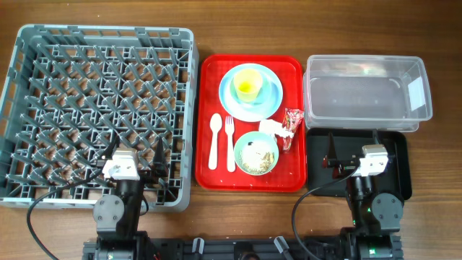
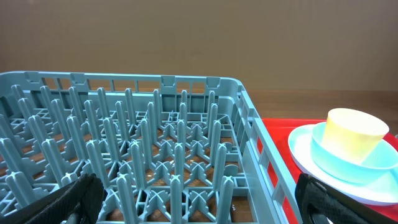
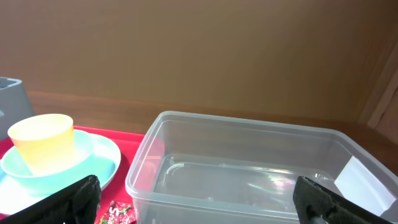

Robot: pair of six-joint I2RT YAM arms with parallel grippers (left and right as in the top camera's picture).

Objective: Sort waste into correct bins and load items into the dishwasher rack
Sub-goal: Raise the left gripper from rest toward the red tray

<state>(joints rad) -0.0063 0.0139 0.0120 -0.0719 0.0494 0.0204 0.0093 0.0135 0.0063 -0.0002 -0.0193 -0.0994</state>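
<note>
At the bottom of the overhead frame, both arms are sitting parked. The left gripper [image 1: 136,155] is hanging over the lower edge of the dishwasher rack [image 1: 14,108] and the right gripper [image 1: 352,148] over the black tray [image 1: 401,173]. Both are gaping wide and carrying nothing.

Rack and clear tub [image 1: 426,94] are looking empty. Everything is lying on the red tray [image 1: 209,166] at frame centre:
- yellow cup [image 1: 249,85] in the small bowl [image 1: 234,90], on the plate [image 1: 271,105]
- spoon [image 1: 214,141] and fork [image 1: 230,143] side by side
- mint bowl [image 1: 256,153] holding the rice scraps
- tissue [image 1: 271,128] and wrapper [image 1: 291,124] touching, just upper right of it

I'm reading this as the first pick pending. I'm thinking right arm goes left for the wrapper, pinching from above and avoiding the bowl rim.
</note>
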